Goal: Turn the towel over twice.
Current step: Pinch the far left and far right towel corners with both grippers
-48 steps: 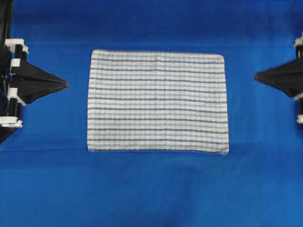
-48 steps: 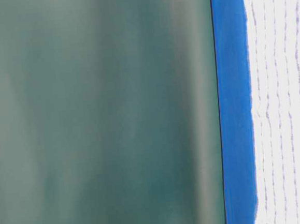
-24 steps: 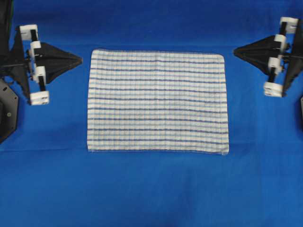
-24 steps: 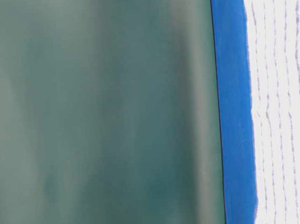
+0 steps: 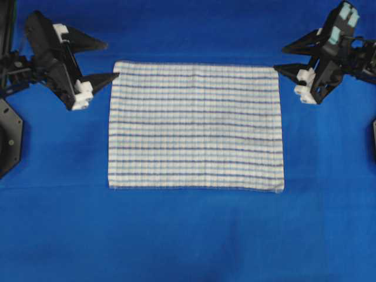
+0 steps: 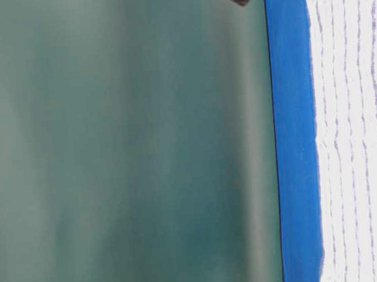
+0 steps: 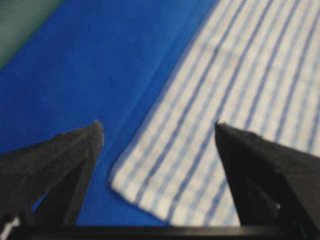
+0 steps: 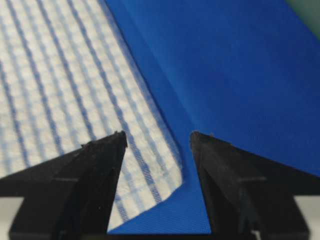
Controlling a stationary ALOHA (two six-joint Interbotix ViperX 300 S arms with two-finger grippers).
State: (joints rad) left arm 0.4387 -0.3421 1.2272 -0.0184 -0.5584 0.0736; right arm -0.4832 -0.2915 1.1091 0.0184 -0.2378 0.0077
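The towel [image 5: 195, 126] is a white cloth with thin dark-blue and light-blue stripes, lying flat and spread out in the middle of the blue sheet. My left gripper [image 5: 111, 60] hovers at its far left corner, jaws open wide, with one fingertip reaching the towel's left edge. In the left wrist view the towel's corner [image 7: 150, 185] lies between the open fingers of the left gripper [image 7: 157, 125]. My right gripper [image 5: 279, 59] stands open at the far right corner. The right wrist view shows that corner [image 8: 165, 175] between the spread fingers of the right gripper [image 8: 157, 134]. Neither holds anything.
The plain blue table sheet [image 5: 188, 235] covers the table all round the towel, with a crease running across near the towel's front edge. A dark green backdrop [image 6: 124, 152] stands behind the table. A black arm base [image 5: 9, 138] sits at the left edge.
Both grippers have swung in from the sides to the towel's far corners, turned, and gone from shut to wide open. The towel has not moved.
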